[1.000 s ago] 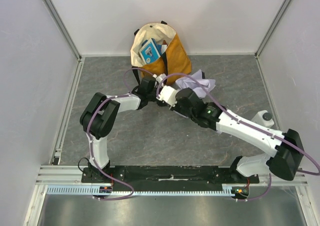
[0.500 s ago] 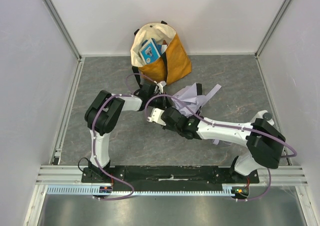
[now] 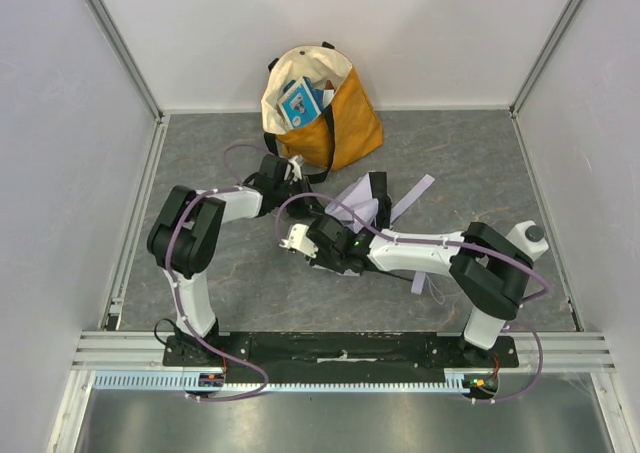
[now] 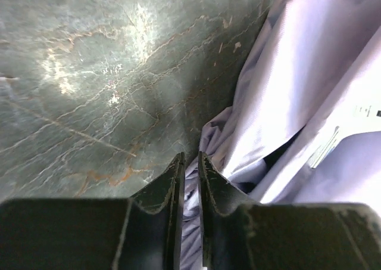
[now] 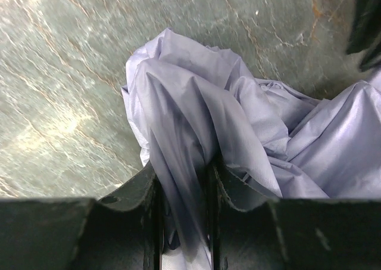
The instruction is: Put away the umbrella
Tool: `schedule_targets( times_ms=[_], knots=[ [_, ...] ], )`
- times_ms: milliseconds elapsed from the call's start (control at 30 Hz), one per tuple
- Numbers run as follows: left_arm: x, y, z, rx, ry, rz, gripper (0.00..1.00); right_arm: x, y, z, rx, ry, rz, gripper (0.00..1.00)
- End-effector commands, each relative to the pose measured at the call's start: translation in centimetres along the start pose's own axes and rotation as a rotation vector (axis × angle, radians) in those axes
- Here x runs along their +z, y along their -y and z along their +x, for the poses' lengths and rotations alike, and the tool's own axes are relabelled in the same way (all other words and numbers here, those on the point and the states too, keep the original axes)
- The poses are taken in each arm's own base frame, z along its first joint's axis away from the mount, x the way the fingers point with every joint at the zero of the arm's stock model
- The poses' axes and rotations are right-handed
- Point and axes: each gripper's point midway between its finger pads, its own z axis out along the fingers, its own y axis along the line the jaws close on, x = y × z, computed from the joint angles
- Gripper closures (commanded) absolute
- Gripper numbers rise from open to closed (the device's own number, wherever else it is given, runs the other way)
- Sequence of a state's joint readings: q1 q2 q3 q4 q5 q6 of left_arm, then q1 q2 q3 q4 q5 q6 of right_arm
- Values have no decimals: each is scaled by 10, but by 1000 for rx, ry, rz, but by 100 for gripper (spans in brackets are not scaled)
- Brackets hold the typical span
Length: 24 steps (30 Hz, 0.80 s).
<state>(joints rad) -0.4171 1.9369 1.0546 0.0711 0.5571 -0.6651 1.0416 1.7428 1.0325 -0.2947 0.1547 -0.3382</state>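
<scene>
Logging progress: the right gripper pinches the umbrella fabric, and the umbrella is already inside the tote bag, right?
No: the top view shows the umbrella lying on the table near the tote bag, not inside. The right gripper does pinch its fabric.

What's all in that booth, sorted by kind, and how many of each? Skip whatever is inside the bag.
robot arms: 2 (left arm, right arm)
umbrella: 1
tote bag: 1
bottle: 1
total: 5
</scene>
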Motion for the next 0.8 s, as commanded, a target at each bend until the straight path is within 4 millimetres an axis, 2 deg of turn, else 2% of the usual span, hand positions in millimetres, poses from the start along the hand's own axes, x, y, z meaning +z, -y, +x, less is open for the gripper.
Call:
schedule_targets(
  times_ms=[0,200,400,467,600,767],
  knots=[
    [-31,24,-20,39,66,21,79,13,-63,24,118,-79,-298,100],
    [-71,15,-30,-51,154,-40,76,19,-71,21,244,-87,-374,100],
    [-125,-26,-44,-233,304,-102,63,25,-74,16,359,-71,-443,100],
    [-141,-28,-50,-247,350,-92,58,28,-75,17,381,-71,-455,100],
    [-162,-30,-49,-251,392,-108,55,32,-78,19,465,-56,-529,100],
    [-179,-12,-30,-253,404,-44,51,38,-78,22,610,-32,-607,100]
  ],
)
